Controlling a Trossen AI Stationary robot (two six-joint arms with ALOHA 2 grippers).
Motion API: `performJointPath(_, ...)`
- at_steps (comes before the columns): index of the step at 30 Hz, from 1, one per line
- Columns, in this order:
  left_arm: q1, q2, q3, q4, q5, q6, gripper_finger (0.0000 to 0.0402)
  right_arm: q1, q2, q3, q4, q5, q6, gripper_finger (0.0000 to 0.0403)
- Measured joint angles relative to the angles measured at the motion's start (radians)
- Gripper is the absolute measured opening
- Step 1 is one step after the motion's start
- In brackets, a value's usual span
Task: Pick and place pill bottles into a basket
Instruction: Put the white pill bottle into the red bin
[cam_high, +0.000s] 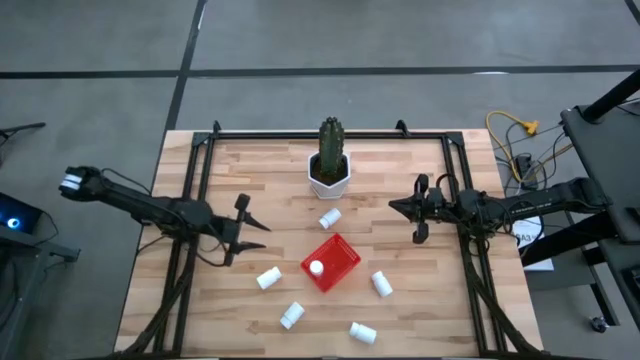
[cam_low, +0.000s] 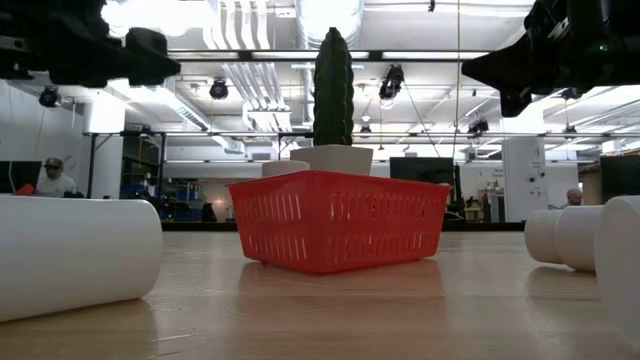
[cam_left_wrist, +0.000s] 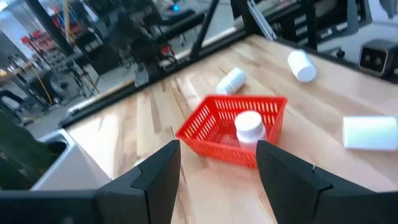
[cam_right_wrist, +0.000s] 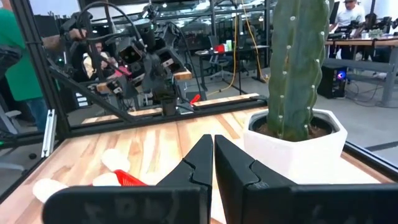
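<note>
The left gripper (cam_high: 255, 230) hovers at nine o'clock of the basket (cam_high: 338, 256), fingers apart and holding nothing. One pill bottle (cam_high: 316, 268) stands inside the basket; five others lie around it, from twelve through nine o'clock. At two o'clock, the right gripper (cam_high: 394, 205) hangs with fingers together.

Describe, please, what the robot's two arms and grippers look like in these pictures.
Both arms are dark, nearly black, slim jointed links. The left gripper and right gripper each end in two dark, tapering, angular fingers. A light grey band shows near the left arm's outer end.
</note>
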Motion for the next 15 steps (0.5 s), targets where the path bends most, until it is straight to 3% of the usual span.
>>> performJointPath(6,0.000,0.073,0.043,0.001,0.000,-0.028,0.0201,0.000,0.000,0.000,0.000,0.000,0.018,0.0008)
performJointPath(15,0.000,0.132,0.084,-0.002,0.003,-0.053,0.0248,0.000,0.000,0.000,-0.023,0.000,0.018,0.0008)
